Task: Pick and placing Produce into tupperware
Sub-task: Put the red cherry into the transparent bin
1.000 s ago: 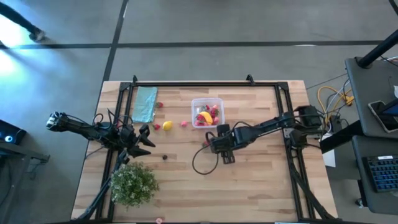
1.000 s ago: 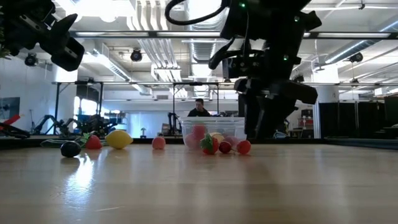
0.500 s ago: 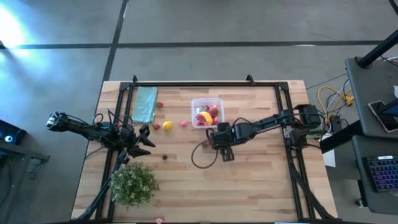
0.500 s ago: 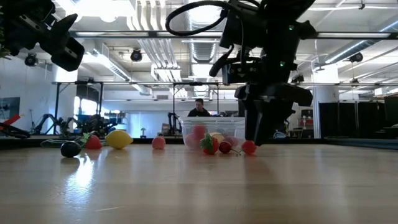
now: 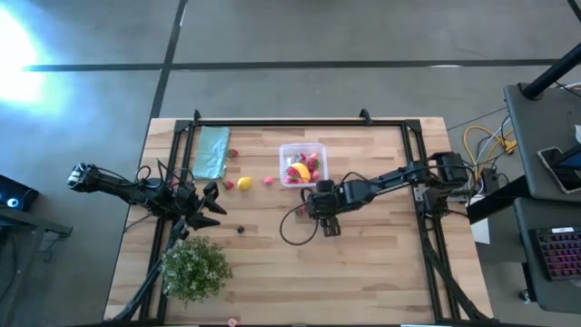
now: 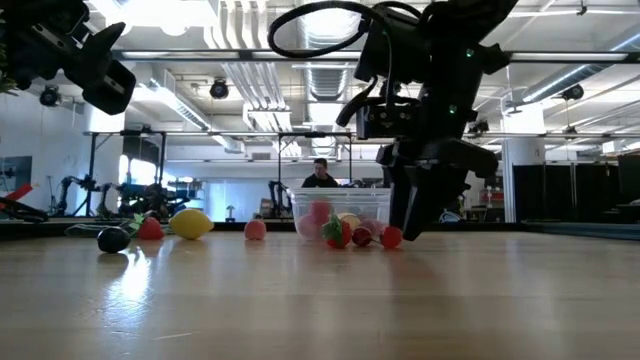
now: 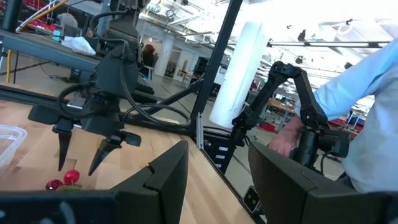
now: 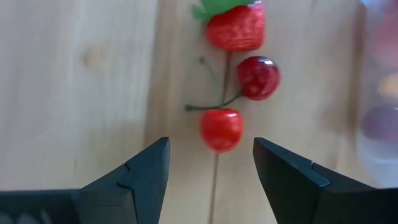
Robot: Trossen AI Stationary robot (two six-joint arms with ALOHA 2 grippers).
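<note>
The clear tupperware (image 5: 302, 164) (image 6: 340, 208) stands at the table's far middle with several fruits inside. Just near of it lie a cherry pair (image 8: 221, 129) (image 6: 391, 236) and a strawberry (image 8: 236, 28) (image 6: 338, 232). My right gripper (image 8: 211, 168) (image 5: 313, 211) (image 6: 405, 215) points down, open, with its fingers on either side of the nearer cherry, apart from it. A lemon (image 5: 243, 183) (image 6: 190, 223), a pink piece (image 5: 269, 181), red pieces (image 5: 229, 184) and a dark piece (image 5: 241, 229) (image 6: 113, 239) lie on the table farther left. My left gripper (image 5: 216, 202) (image 7: 217, 180) waits open at the left.
A teal cloth (image 5: 211, 152) lies at the far left. A green leafy bush (image 5: 195, 268) stands at the near left. A black frame (image 5: 300, 122) runs along the table's far edge. A person in a light blue sleeve (image 7: 367, 93) stands beyond the table.
My right gripper has come down toward the table over the cherry pair, staying open. The fruits and the tupperware have kept their places.
</note>
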